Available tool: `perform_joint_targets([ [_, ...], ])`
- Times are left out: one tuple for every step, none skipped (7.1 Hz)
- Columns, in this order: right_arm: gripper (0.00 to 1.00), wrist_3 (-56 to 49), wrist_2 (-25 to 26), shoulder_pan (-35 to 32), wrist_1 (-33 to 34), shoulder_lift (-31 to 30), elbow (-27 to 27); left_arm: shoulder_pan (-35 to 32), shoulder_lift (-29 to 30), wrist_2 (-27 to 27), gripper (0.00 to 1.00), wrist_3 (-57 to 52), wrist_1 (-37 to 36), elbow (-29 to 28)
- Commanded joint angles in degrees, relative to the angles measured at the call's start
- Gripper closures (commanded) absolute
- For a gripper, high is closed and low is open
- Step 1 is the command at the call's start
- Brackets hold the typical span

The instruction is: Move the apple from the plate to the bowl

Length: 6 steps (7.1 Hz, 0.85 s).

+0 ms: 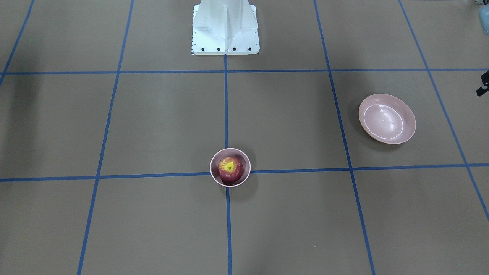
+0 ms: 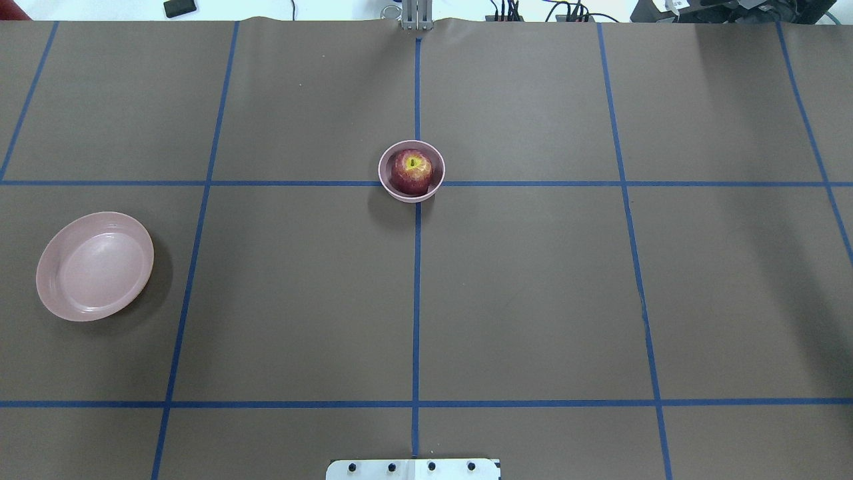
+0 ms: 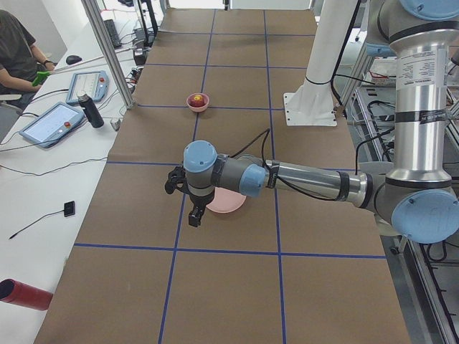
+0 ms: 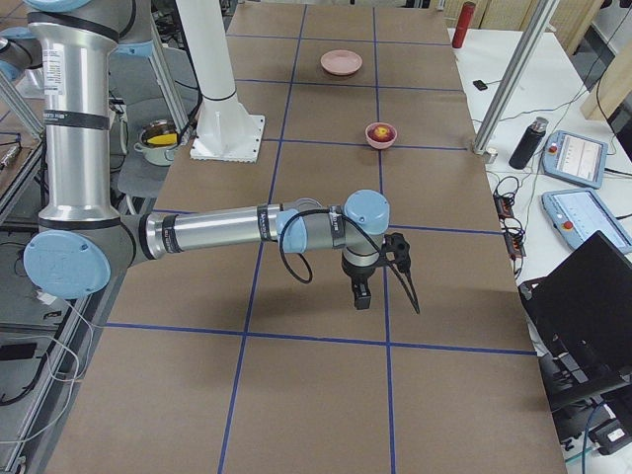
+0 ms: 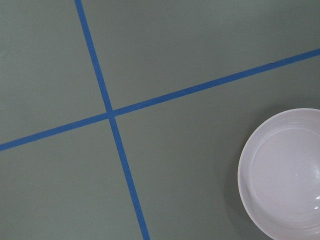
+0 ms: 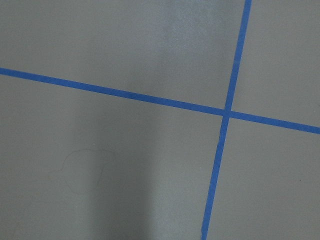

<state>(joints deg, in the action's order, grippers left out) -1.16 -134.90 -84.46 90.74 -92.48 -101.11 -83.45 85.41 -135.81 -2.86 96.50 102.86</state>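
The dark red apple [image 1: 230, 168] [image 2: 411, 170] sits inside the small deep pink bowl [image 1: 248, 165] [image 2: 439, 179] at the table's middle, on the blue centre line. The wide pink plate [image 1: 386, 119] [image 2: 93, 267] lies empty on my left side; it also shows at the lower right of the left wrist view [image 5: 285, 175]. My left gripper [image 3: 193, 215] hangs above the table just beside the plate. My right gripper [image 4: 362, 296] hangs over bare table on my right side, far from the bowl. Both grippers show only in the side views, and both are wide open.
The white robot base [image 1: 225, 30] stands at the table's near edge. Off the far edge are tablets [image 3: 50, 122], a dark bottle [image 3: 90, 109], a metal post [image 3: 107, 50] and a seated operator [image 3: 14, 50]. A red cylinder [image 3: 25, 294] lies beside the table's end.
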Motion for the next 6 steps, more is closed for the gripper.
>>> perform_joint_targets([
  [0.00,-0.2,0.2,-0.1,0.0,-0.3,0.1,-0.1,-0.9,-0.1,0.02,0.0,0.3,2.0],
  [0.00,-0.1,0.1,-0.8,0.0,-0.6,-0.5,-0.1,-0.8,0.0,0.02,0.0,0.3,1.5],
  [0.00,0.1,-0.1,-0.7,0.0,-0.5,-0.1,-0.1,-0.9,0.0,0.02,0.0,0.3,1.5],
  [0.00,-0.1,-0.1,-0.7,-0.1,-1.5,-0.5,-0.1,-0.9,0.0,0.02,0.0,0.3,1.4],
  [0.00,-0.2,-0.1,-0.7,0.0,-1.6,-0.5,-0.1,-0.8,0.0,0.02,0.0,0.3,1.0],
  [0.00,-0.2,-0.1,-0.7,0.0,-1.6,-0.5,-0.1,-0.8,0.0,0.02,0.0,0.3,0.8],
])
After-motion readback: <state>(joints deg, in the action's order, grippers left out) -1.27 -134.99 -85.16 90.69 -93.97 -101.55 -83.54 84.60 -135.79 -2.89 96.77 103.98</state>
